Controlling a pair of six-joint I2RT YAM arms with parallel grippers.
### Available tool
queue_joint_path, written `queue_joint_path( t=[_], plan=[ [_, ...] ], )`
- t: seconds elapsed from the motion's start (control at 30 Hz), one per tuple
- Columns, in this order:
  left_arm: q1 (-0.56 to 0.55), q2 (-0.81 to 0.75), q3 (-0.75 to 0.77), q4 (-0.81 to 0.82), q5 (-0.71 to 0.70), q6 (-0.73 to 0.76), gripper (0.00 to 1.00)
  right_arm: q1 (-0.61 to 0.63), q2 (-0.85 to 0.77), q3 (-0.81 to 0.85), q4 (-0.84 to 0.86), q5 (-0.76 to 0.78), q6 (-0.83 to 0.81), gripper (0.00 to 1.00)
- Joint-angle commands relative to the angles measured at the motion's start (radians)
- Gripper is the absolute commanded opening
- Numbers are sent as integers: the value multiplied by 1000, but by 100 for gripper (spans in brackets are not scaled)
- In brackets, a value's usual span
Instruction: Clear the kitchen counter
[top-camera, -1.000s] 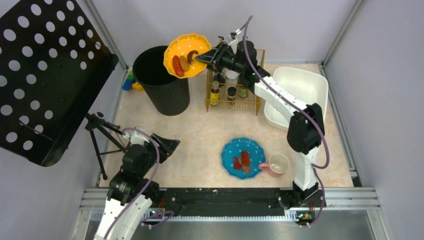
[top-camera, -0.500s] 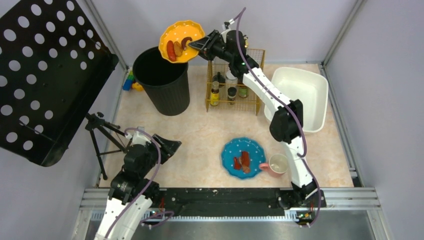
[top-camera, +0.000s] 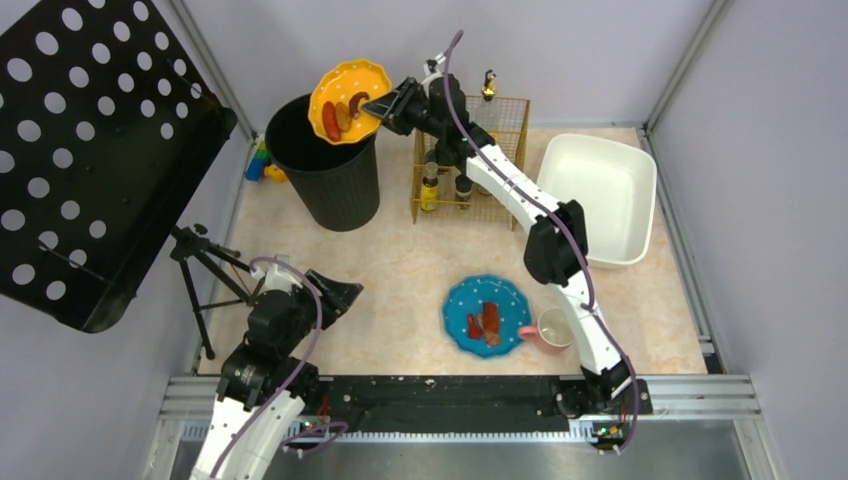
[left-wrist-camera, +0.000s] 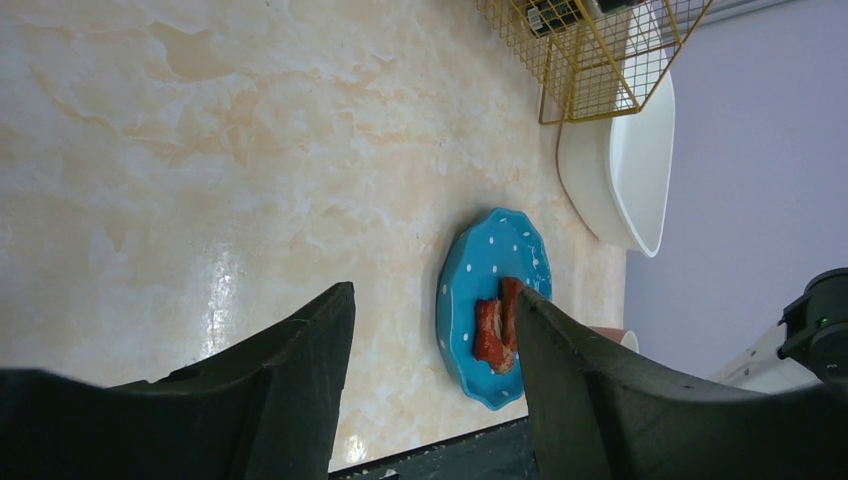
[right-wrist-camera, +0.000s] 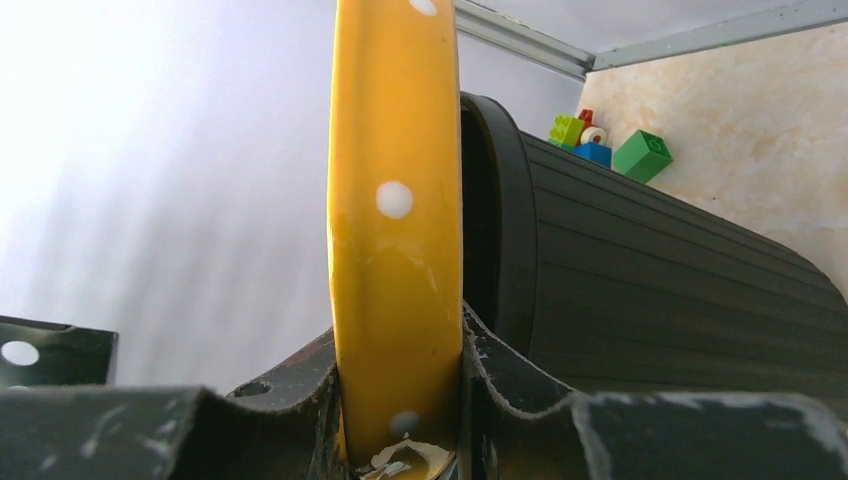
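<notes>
My right gripper (top-camera: 383, 106) is shut on the rim of a yellow dotted plate (top-camera: 345, 101) and holds it over the open black bin (top-camera: 325, 165). Sausage pieces (top-camera: 336, 117) lie on the plate. In the right wrist view the plate (right-wrist-camera: 395, 230) stands edge-on between my fingers, with the bin (right-wrist-camera: 650, 290) right behind it. A blue dotted plate (top-camera: 487, 315) with sausage pieces and a pink mug (top-camera: 553, 331) sit on the kitchen counter (top-camera: 400, 265) at the front. My left gripper (top-camera: 335, 298) is open and empty, low at the front left; the blue plate (left-wrist-camera: 490, 290) shows ahead of it.
A gold wire rack (top-camera: 470, 165) with bottles stands behind the middle. A white tub (top-camera: 600, 195) sits at the right. Toy bricks (top-camera: 262, 165) lie left of the bin. A black tripod (top-camera: 205, 275) and a perforated black panel (top-camera: 85, 150) stand at the left.
My right arm has carried the yellow plate further left, above the bin's mouth. The left arm has barely moved.
</notes>
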Motion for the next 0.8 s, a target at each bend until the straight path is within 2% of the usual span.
queue_joint_path(
  t=[0.0,0.17,0.47,0.77],
  plan=[
    [-2,-20,7,10,1,16,65,22,-49,133,216,42,-50,0],
    [-3,-20,5,13,5,17,65,49,-55,138,211,83,-173,0],
    [-3,-30,1,1,1,18,65,63,-43,149,205,108,-291,0],
    [-2,-28,-5,7,4,17,66,99,-45,159,204,93,-541,0]
  ],
)
